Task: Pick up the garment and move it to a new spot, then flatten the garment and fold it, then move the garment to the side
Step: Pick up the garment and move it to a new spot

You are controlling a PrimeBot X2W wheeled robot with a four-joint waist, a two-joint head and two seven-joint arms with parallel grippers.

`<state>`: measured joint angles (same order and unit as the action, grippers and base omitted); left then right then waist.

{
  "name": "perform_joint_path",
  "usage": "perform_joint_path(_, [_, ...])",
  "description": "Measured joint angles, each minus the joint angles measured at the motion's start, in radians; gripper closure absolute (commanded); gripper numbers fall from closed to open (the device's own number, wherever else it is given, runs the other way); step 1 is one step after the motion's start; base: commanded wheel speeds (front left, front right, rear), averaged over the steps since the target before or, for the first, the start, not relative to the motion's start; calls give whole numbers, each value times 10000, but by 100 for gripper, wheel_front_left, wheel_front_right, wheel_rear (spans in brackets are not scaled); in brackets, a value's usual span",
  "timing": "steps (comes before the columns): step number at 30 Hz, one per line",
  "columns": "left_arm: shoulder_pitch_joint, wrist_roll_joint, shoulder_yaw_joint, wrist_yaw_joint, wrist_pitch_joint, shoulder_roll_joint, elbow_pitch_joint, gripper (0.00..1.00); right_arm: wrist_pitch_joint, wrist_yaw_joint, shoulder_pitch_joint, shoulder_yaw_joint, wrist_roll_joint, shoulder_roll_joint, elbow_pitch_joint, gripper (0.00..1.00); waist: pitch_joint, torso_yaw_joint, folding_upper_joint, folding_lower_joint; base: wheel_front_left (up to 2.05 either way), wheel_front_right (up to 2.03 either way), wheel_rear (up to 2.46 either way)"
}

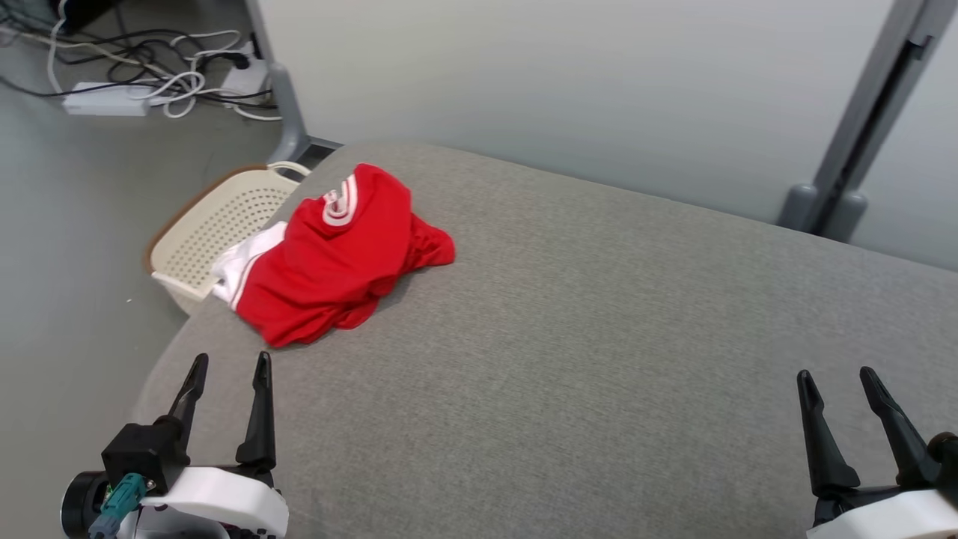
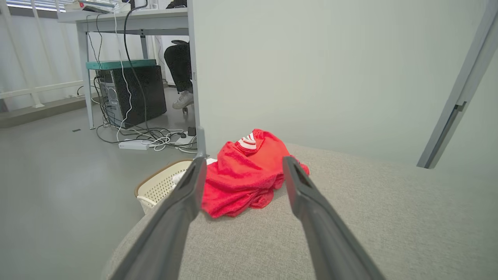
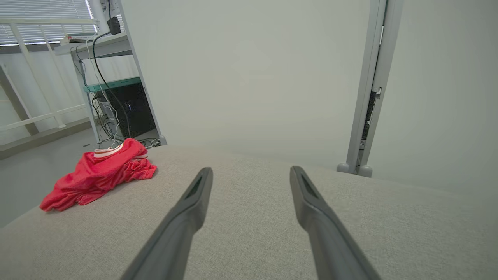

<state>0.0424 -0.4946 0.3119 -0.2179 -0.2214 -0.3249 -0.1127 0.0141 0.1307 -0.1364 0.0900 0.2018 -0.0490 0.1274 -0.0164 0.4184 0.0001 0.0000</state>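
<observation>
A crumpled red garment [image 1: 337,258] with white stripes and a white edge lies heaped at the far left corner of the grey padded surface [image 1: 599,337]. My left gripper [image 1: 230,364] hovers open at the near left, a short way in front of the garment, holding nothing. In the left wrist view the garment [image 2: 243,175] sits ahead between the two spread fingers [image 2: 186,194]. My right gripper [image 1: 837,378] stands open at the near right, far from the cloth. From the right wrist the garment [image 3: 97,175] lies well off to the left.
A cream perforated basket [image 1: 217,224] stands on the floor by the surface's left corner, just to the left of the garment. Cables and a power strip [image 1: 105,97] lie on the floor beyond. A pale wall with grey posts [image 1: 861,127] bounds the far side. A person's foot [image 2: 183,99] is under a desk.
</observation>
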Motion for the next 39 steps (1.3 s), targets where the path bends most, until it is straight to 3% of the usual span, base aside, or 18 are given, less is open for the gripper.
perform_joint_path(7, [75,-4,15,94,-104,29,-42,0,100,0,39,13,65,0,-105,0,-81,492,0,0,0,0,0])
perform_joint_path(24, [323,153,138,261,-349,477,-132,0,79,0,35,50,86,0,-61,0,76,703,0,0,0,0,0])
perform_joint_path(33, [1911,140,-339,537,-403,788,-671,0,-351,0,523,-52,-284,4,637,0,876,269,0,0,0,0,0])
perform_joint_path(39, [3868,-197,-813,1260,-420,794,-2447,0,-665,0,1377,-341,-627,-52,1225,0,1999,-434,0,0,0,0,0])
